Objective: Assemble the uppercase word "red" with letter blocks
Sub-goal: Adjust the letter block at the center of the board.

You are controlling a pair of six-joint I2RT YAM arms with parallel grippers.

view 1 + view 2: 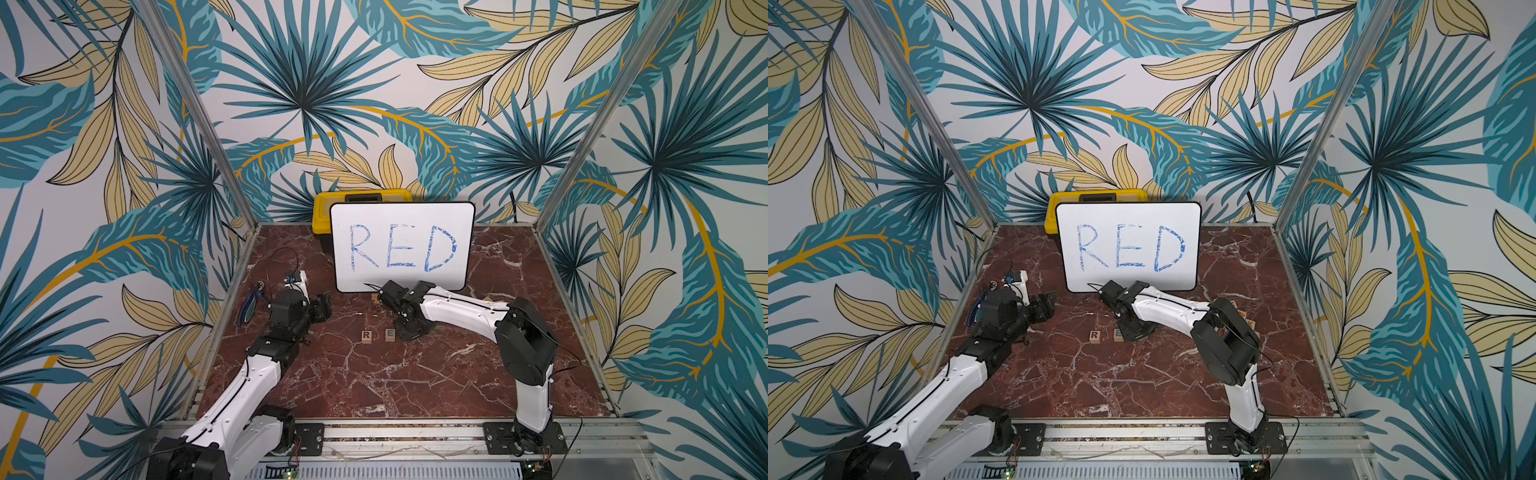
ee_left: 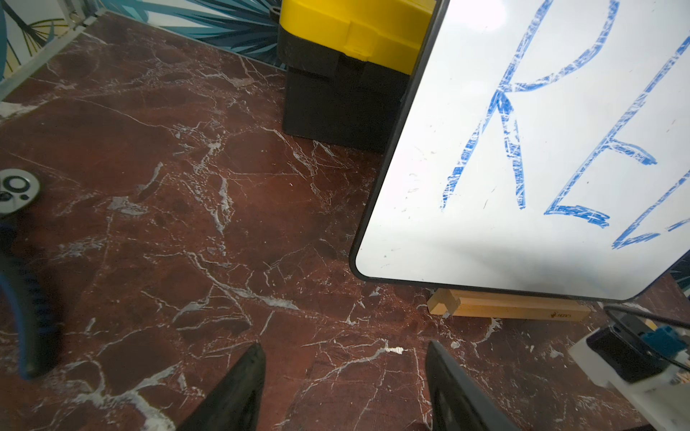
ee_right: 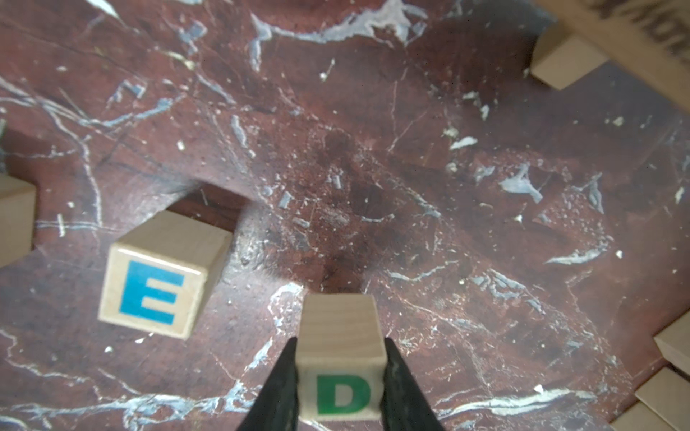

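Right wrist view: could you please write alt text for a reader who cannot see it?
The right gripper clamps the green D block between black fingers over a red-brown marble table. The blue E block lies on the table nearby, apart from it; other wooden pieces show at the edges.
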